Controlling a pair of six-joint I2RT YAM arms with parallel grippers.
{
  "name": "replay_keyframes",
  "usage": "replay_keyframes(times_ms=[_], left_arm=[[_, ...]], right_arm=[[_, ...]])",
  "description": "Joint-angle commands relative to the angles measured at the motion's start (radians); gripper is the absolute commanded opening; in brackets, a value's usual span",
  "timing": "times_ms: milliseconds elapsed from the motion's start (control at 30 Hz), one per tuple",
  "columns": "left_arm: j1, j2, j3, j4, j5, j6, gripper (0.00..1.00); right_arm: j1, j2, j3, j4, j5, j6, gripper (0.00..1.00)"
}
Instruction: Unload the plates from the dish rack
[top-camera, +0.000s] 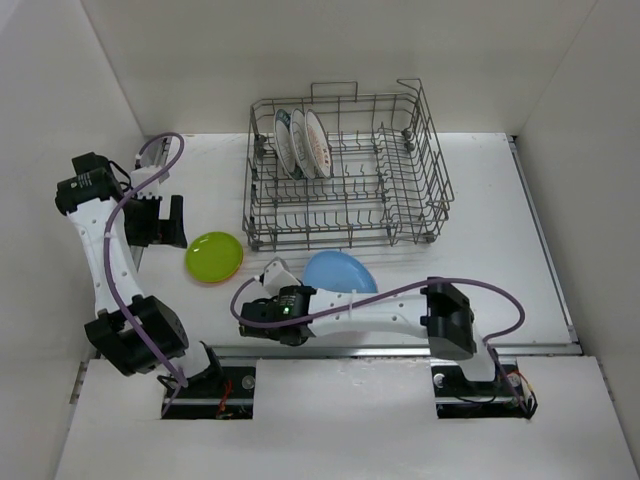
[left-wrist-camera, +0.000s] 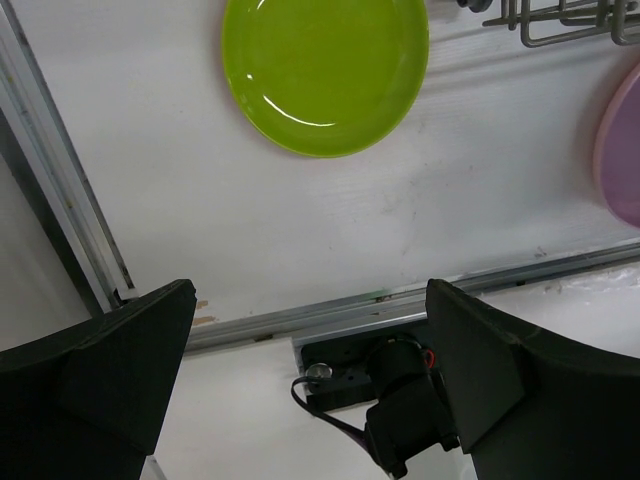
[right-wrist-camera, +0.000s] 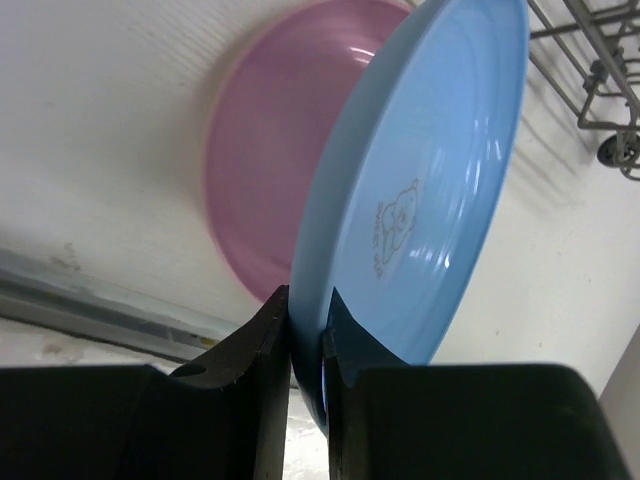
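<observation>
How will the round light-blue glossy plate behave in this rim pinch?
The round light-blue glossy plate is probably stiff: its rim shows no bend. Its shiny surface looks slippery, and the right gripper pinches only one edge, so it may pivot or slip.

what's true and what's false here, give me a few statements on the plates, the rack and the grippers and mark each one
1. The right gripper is shut on the rim of the light blue plate. True.
2. The lime-green plate stands in the dish rack. False: it lies flat on the table, outside the rack.
3. The left gripper is open and holds nothing. True.
4. The dish rack is empty. False: three white patterned plates stand on edge at its far left end.
5. A pink plate lies on the table behind the held blue one. True.
</observation>
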Motion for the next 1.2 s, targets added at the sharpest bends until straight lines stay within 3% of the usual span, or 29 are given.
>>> replay_keyframes(times_ms=[0, 67, 133, 167, 267, 300, 333, 467, 600, 733, 767, 867, 900, 1033, 1167], left_arm=[[0.000, -0.057, -0.003, -0.033, 0.001, 0.020, 1.00], [0.000, -0.057, -0.003, -0.033, 0.001, 0.020, 1.00], [0.000, -0.057, -0.003, -0.033, 0.001, 0.020, 1.00], [0.000, -0.057, -0.003, -0.033, 0.001, 0.020, 1.00], [0.000, -0.066, -0.003, -0.033, 0.001, 0.020, 1.00], [0.000, -0.066, -0.003, -0.033, 0.001, 0.029, 1.00], [0.000, -0.066, -0.003, -0.033, 0.001, 0.029, 1.00], [0.000, -0.075, 0.006, -0.046, 0.024, 0.029, 1.00], [0.000, -0.043, 0.110, -0.142, 0.098, 0.071, 1.00], [-0.018, -0.043, 0.216, -0.185, 0.147, 0.083, 1.00], [-0.050, -0.034, 0.235, -0.185, 0.156, 0.083, 1.00], [-0.145, -0.024, 0.319, -0.185, 0.214, 0.068, 1.00], [-0.170, -0.015, 0.354, -0.197, 0.237, 0.052, 1.00], [-0.340, 0.015, 0.409, -0.060, 0.204, -0.073, 1.00], [-0.536, 0.136, 0.521, 0.068, 0.008, -0.150, 1.00]], right_arm=[[-0.037, -0.045, -0.054, -0.022, 0.043, 0.056, 0.02], [-0.037, -0.045, -0.092, 0.094, 0.027, -0.039, 0.07], [-0.048, -0.045, -0.103, 0.150, -0.022, -0.100, 0.20], [-0.048, -0.045, -0.103, 0.184, -0.070, -0.116, 0.42], [-0.048, -0.045, -0.103, 0.195, -0.104, -0.141, 0.72], [-0.048, -0.056, -0.103, 0.195, -0.104, -0.141, 0.91], [-0.048, -0.071, -0.076, 0.180, -0.104, -0.141, 1.00], [-0.048, -0.119, 0.022, 0.131, -0.079, -0.150, 1.00], [-0.069, -0.180, 0.133, 0.121, -0.092, -0.159, 1.00], [-0.140, -0.329, 0.117, 0.285, -0.205, -0.203, 1.00], [-0.205, -0.370, 0.078, 0.425, -0.290, -0.204, 1.00], [-0.356, -0.496, -0.090, 0.679, -0.441, -0.188, 1.00], [-0.456, -0.507, -0.129, 0.712, -0.487, -0.175, 1.00], [-0.644, -0.454, -0.056, 0.729, -0.468, -0.153, 1.00], [-0.816, -0.392, 0.070, 0.695, -0.425, -0.153, 1.00]])
